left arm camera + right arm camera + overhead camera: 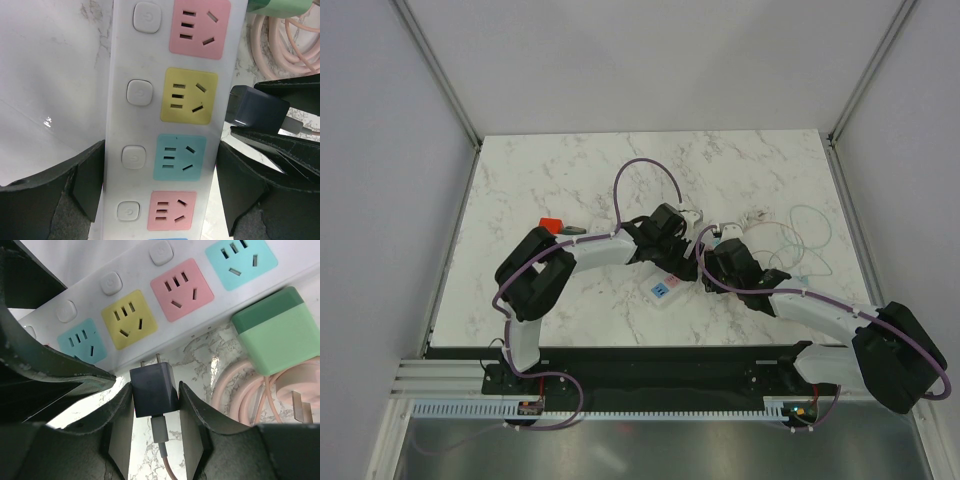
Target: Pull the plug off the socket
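Plug first, from the right wrist view: a small dark navy boxy plastic plug (152, 390) sits clenched between the two dark fingers (117, 425) of the right tool (155, 390), which press on its flat sides. Its two metal prongs are bare and point at the edge of the long white plastic socket (140, 277), their tips still in an outlet on its side. So the plug looks not yet free. A pale cable leaves its rear end. A mint green charger block (272, 327) and a coiled pink cable (240, 395) lie near.

In the left wrist view, the left tool (160, 180) straddles the socket across its width, a finger against each long edge, apparently gripping it. The plug hangs off the strip's right side.

From the top external view, both arms meet over the white marble counter (570, 170), hiding most of the strip; one end with blue and pink labels shows.

The plug looks light, rigid and smooth. It is best held by its flat body sides, never by the soft cable. The strip seems light enough to slide, so bracing it makes sense.
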`<state>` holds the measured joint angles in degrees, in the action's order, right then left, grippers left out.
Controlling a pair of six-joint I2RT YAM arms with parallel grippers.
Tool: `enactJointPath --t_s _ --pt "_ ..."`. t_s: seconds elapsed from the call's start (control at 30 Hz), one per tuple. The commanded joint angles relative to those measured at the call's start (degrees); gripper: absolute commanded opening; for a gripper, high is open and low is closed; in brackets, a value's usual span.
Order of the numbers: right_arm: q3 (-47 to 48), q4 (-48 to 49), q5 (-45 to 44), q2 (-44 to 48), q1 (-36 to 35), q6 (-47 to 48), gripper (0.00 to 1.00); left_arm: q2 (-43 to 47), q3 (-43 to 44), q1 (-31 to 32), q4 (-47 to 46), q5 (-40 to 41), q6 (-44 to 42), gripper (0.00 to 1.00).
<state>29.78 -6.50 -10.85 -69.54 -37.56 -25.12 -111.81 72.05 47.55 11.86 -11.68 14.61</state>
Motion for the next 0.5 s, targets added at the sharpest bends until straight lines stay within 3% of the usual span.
enactJointPath --t_s 0.0,0.47 --pt "0.4 -8.3 7.3 1.7 -2.3 -5.5 0.0 -5.5 0.3 -6.5 -0.9 19.0 3.0 0.02" --pt "-0.9 -4.3 9.7 -3.8 -1.1 -8.4 0.0 -5.1 -0.6 -9.0 -0.4 14.3 1.1 0.02"
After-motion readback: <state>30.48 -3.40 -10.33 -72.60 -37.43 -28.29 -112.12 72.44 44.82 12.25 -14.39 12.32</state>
